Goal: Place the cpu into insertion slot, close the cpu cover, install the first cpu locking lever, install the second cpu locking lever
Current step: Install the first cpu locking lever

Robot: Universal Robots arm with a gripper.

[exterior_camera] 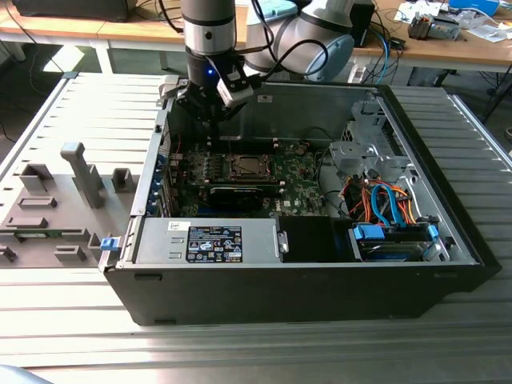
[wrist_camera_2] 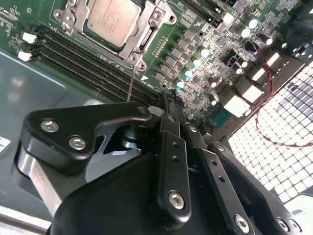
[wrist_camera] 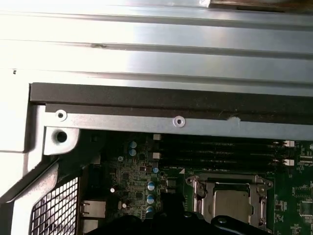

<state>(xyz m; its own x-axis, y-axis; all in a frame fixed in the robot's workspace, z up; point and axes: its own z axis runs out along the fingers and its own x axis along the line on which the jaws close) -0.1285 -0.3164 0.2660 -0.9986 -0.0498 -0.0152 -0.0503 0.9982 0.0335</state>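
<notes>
The cpu (exterior_camera: 244, 166) (wrist_camera_2: 115, 19) (wrist_camera: 230, 203) lies flat in the insertion slot (wrist_camera_2: 157, 17) on the green board, silver top up. Around it lies the cpu cover (wrist_camera_2: 128, 49) (wrist_camera: 227, 182), its silvery frame flat on the socket. A thin wire lever (wrist_camera_2: 131, 83) stands up beside the socket. My gripper (exterior_camera: 210, 112) (wrist_camera_2: 167, 98) hangs above the board, at the rear of the case towards the exterior view's left, off to one side of the socket. Its fingers meet at the tips with nothing between them.
Memory slots (wrist_camera_2: 83, 54) run beside the socket. A long black expansion card (exterior_camera: 240, 194) and the power supply (exterior_camera: 208, 240) sit nearer the exterior view's camera. Drive cage and cables (exterior_camera: 392, 216) fill the right end. The case's wall (wrist_camera: 171, 122) is close. A grey fixture (exterior_camera: 48, 208) stands outside, left.
</notes>
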